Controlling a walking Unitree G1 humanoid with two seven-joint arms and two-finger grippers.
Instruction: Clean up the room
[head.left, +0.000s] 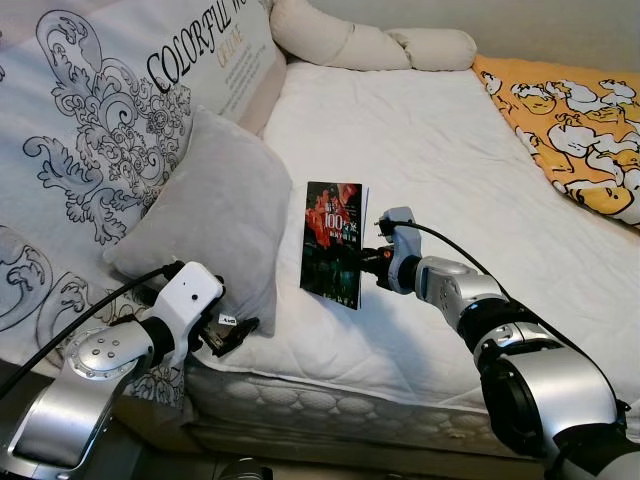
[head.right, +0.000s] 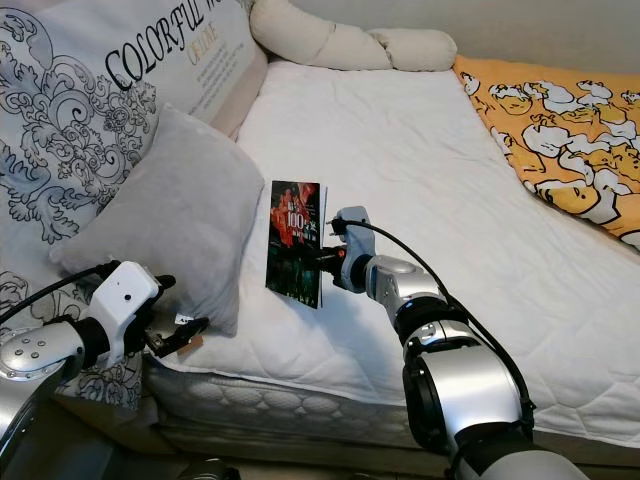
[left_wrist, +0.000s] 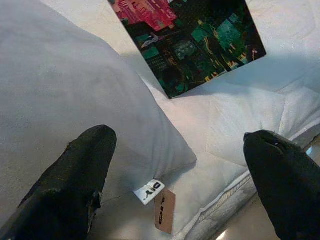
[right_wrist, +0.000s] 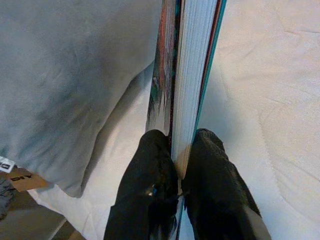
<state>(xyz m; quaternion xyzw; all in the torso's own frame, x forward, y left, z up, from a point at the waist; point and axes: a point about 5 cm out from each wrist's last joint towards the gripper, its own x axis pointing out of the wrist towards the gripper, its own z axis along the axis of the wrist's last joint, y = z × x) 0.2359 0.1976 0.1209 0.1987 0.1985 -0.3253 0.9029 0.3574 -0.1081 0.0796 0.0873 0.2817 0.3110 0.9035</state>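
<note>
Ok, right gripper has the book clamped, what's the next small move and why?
Probably lift the book straight up off the mattress before carrying it away. The right gripper pinches its edge and holds it upright beside the grey pillow, low over the sheet. The left gripper hangs open by the pillow's corner.

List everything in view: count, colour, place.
book: 1, dark cover with red, held upright over the mattress
grey pillow: 1, at the mattress's left edge, tag at its corner
printed cushion: 1, white with black lettering, far left
mattress: 1, white quilted
bolster pillows: 2, cream, at the far end
blanket: 1, orange cartoon print, right side
left gripper: open, near the pillow's corner
right gripper: shut on the book's edge
</note>
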